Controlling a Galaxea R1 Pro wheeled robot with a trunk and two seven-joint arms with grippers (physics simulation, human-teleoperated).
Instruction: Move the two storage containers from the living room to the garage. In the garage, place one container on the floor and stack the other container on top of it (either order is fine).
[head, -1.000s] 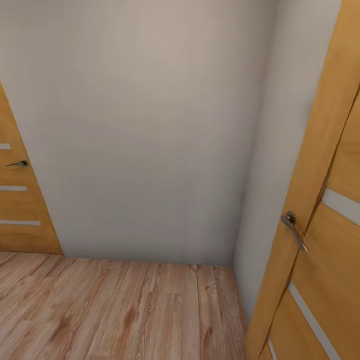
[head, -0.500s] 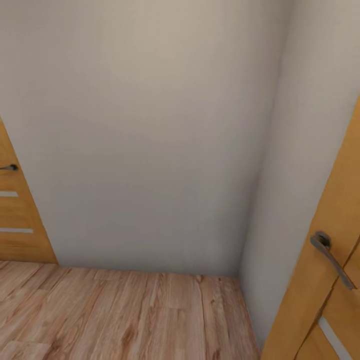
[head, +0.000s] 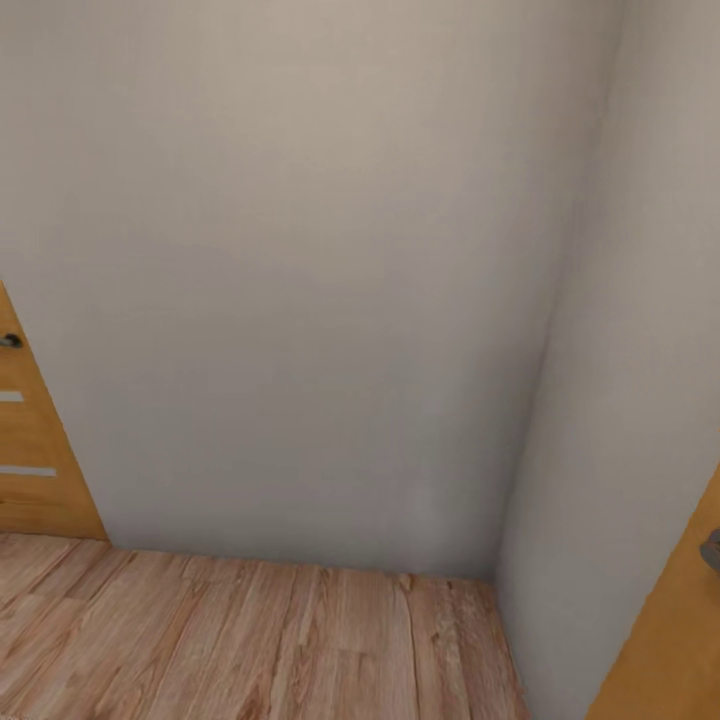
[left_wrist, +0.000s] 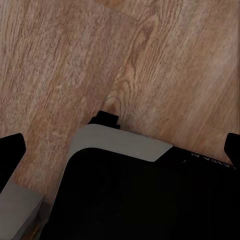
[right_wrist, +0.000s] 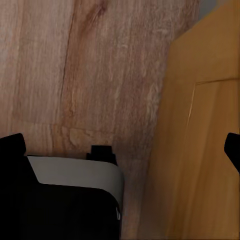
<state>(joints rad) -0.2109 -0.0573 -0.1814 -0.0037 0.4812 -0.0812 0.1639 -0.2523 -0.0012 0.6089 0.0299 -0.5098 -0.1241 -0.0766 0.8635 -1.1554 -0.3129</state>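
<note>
Pale plaster wall (head: 300, 280) fills most of the head view and meets a second wall (head: 640, 420) in a corner at the right, with light wood-plank flooring (head: 250, 640) across the bottom, an orange wooden door (head: 25, 450) with pale stripes at the left edge and a sliver of another orange door (head: 670, 650) at the lower right corner. Left gripper (left_wrist: 120, 150) appears in its wrist view as two dark fingertips (left_wrist: 11, 150) set wide apart at the frame edges over the planks, released and holding nothing, above the robot's grey-and-black base (left_wrist: 130, 190). Right gripper (right_wrist: 120, 150) likewise stands released and empty over the planks beside an orange door panel (right_wrist: 200, 140); neither storage container is visible in these views.
</note>
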